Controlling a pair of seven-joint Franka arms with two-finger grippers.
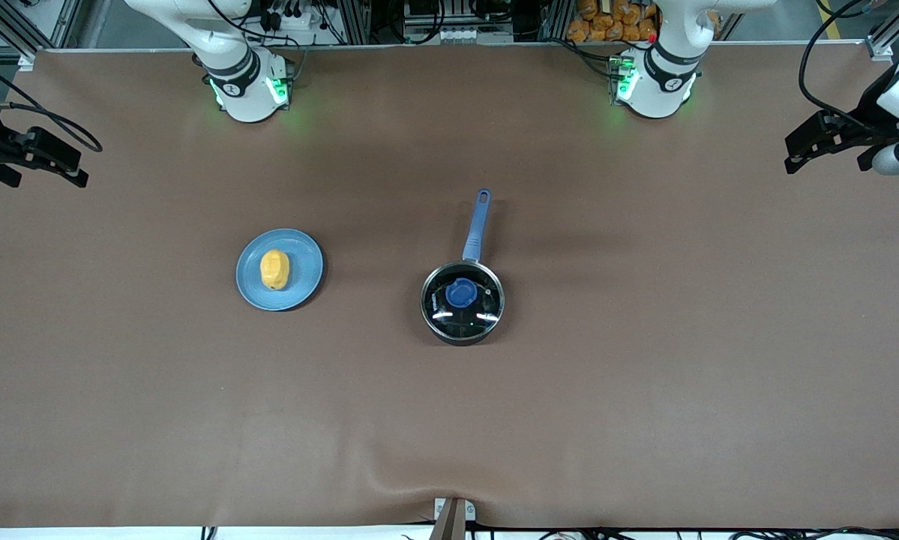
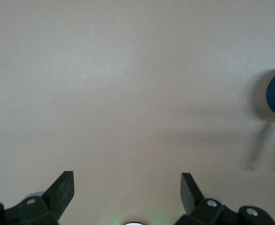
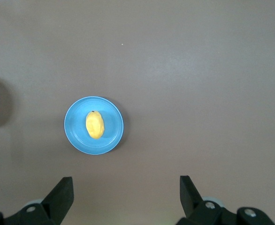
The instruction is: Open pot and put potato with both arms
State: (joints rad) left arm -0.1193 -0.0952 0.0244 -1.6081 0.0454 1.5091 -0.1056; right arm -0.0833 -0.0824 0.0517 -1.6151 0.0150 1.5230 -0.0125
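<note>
Fingers on both grippers are spread wide, holding nothing: left gripper (image 2: 127,187), right gripper (image 3: 126,190). The lid (image 1: 462,294) covers the pot (image 1: 462,302) mid-frame, closer to the left arm; the potato (image 1: 274,269) sits left-center on its plate (image 1: 308,262).

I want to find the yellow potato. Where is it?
In the front view the potato lies on the blue plate, toward the right arm's end of the table, beside the lidded pot. The right wrist view shows it there too.
</note>
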